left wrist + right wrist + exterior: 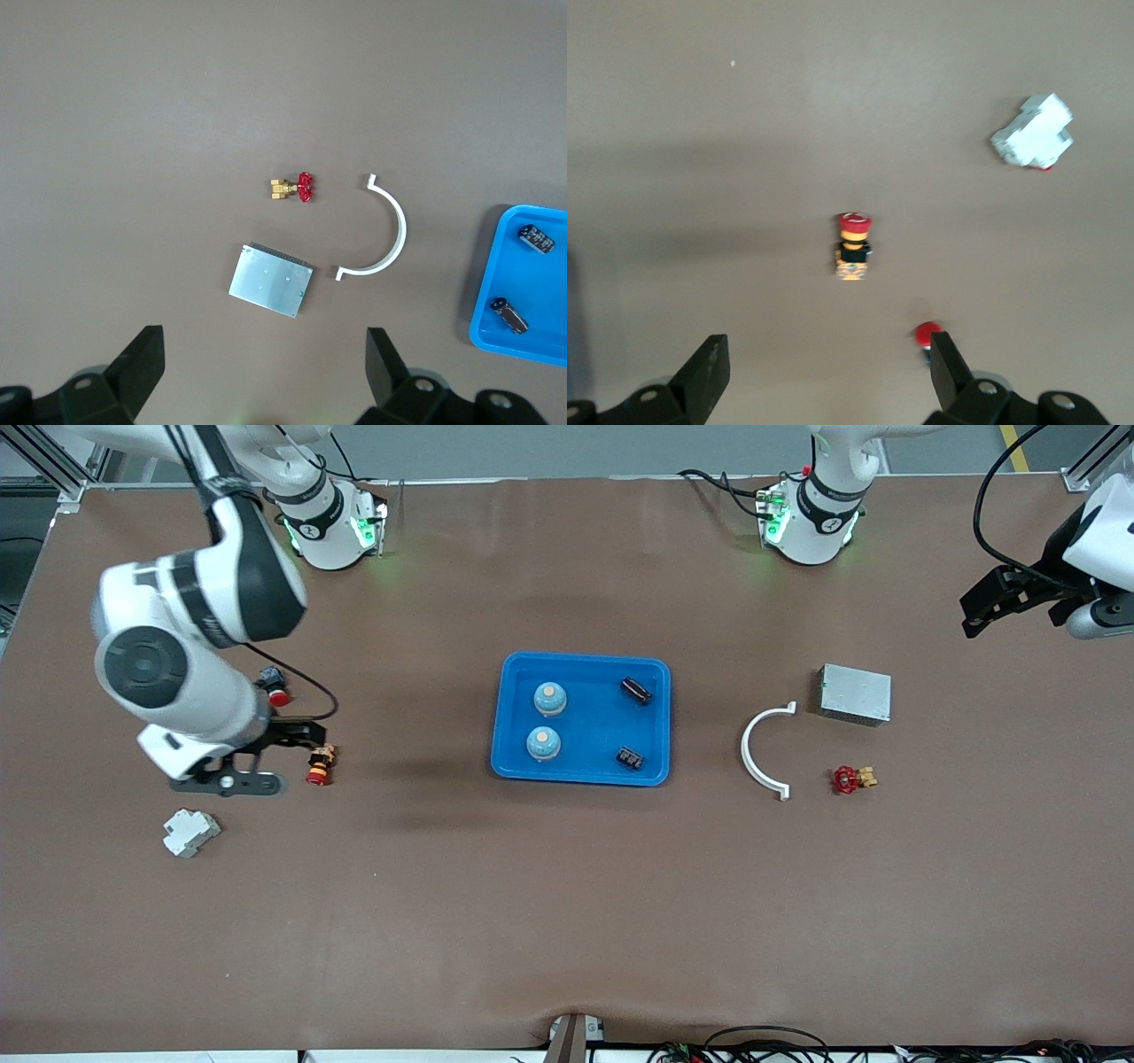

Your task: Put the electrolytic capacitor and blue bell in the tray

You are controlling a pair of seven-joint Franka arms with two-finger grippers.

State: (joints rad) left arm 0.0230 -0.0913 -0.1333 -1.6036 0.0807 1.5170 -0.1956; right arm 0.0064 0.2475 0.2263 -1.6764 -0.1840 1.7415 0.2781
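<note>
The bright blue tray (589,726) lies at the table's middle. In it stand two blue bells (549,699) (543,743) and lie two black electrolytic capacitors (635,690) (630,757). The left wrist view shows the tray's end (523,283) with both capacitors (538,239) (509,316). My left gripper (983,607) (263,363) is open and empty, up over the table's left-arm end. My right gripper (266,757) (824,367) is open and empty, over the right-arm end above small push buttons.
A grey metal box (854,693), a white curved clamp (762,751) and a red-handled valve (852,779) lie toward the left arm's end. A red-and-yellow push button (319,764), a red button (276,693) and a white breaker (190,833) lie under the right arm.
</note>
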